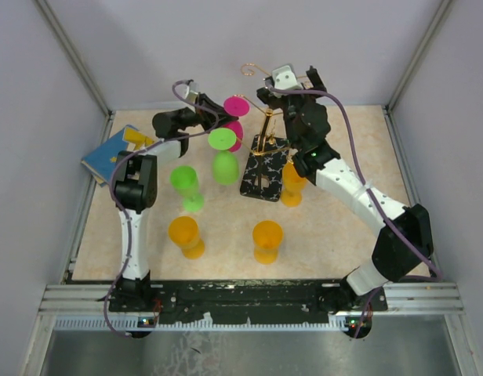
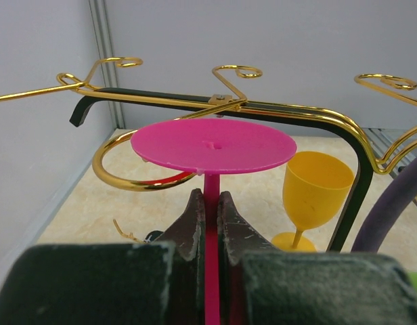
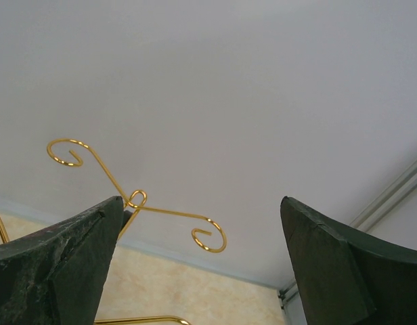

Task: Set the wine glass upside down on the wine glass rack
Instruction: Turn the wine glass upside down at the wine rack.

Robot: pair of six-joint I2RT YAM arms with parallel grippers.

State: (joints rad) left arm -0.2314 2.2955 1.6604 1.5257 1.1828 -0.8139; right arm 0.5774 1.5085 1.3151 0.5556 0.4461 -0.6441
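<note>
Tabletop [image 1: 335,227]: beige; it carried the rack at the back middle, with orange glasses [image 1: 266,239] and a green glass [image 1: 185,182] standing apart in front.
Wine glass rack [image 1: 263,168]: gold wire on a dark marbled base. Its curled arms spread out high up, shaped to catch a glass's foot so the bowl hangs below.
Right tool [image 3: 202,203]: released, fingers [image 3: 59,271] wide apart and gripping nothing. It was up by the rack's top spirals, probably placed to steady the stand.
Left tool [image 2: 210,200]: clenched on the pink stem just under the foot, which left the disc free to pass over the wire.
Pink wine glass [image 2: 212,145]: inverted, foot uppermost, with one curved rack arm bending round just beneath the disc. Whether foot and wire touched could not be told.
Progress: the glass seemed close to hanging but not yet let go.
</note>
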